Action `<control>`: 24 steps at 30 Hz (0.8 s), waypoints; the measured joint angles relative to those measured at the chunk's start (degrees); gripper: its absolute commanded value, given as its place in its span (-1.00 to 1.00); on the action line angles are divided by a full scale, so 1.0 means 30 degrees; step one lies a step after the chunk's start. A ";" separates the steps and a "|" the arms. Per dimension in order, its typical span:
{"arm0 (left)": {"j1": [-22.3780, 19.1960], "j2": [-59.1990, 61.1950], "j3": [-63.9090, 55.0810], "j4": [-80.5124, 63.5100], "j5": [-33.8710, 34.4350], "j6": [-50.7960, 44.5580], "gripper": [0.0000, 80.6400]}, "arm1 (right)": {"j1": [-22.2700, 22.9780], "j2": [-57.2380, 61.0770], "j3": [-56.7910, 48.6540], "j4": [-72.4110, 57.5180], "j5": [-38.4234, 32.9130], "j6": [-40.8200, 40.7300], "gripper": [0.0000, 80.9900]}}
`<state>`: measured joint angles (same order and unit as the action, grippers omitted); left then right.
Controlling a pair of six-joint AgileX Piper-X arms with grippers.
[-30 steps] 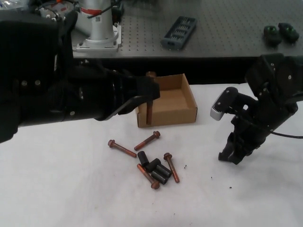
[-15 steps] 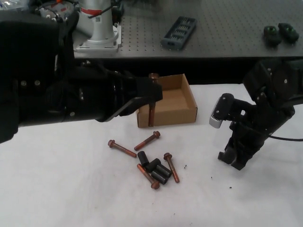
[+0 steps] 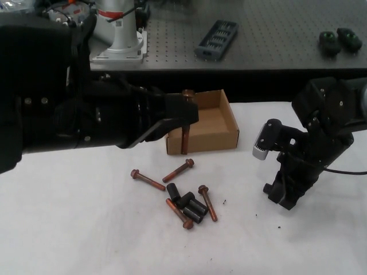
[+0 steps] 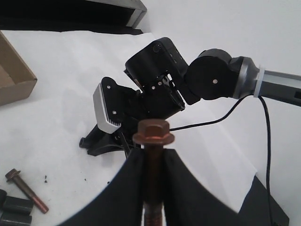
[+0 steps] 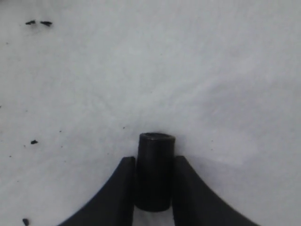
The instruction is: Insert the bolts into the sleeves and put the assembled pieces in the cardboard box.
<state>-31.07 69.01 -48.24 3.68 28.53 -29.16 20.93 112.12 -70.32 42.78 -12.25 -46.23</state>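
Observation:
My left gripper (image 3: 184, 117) is shut on a copper bolt (image 3: 185, 123) held upright, head up, in front of the cardboard box (image 3: 221, 140). In the left wrist view the bolt (image 4: 153, 155) stands between the fingers, with the right arm beyond it. My right gripper (image 3: 282, 197) hangs low over the white cloth at the right, closing on a black sleeve (image 5: 155, 172). On the cloth in the middle lie several loose copper bolts (image 3: 148, 179) and black sleeves (image 3: 192, 207) in a small heap.
The cardboard box is open-topped and looks empty where I can see inside. Behind the cloth runs a perforated metal bench with a dark ridged block (image 3: 217, 38), a robot base (image 3: 117, 34) and two dark objects (image 3: 340, 40) at the far right.
The left gripper has carried the bolt slightly right. The right arm has shifted a little, its gripper staying low over the cloth.

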 measured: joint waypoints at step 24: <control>0.0689 0.0043 0.0000 -0.3076 -0.1747 0.0000 -0.99 | -0.2268 -0.5083 0.2976 -0.1280 -0.8953 0.5986 -0.96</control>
<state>-29.01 69.14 -48.24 -5.55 23.29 -29.16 14.13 96.87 -61.39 38.93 -39.11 -28.27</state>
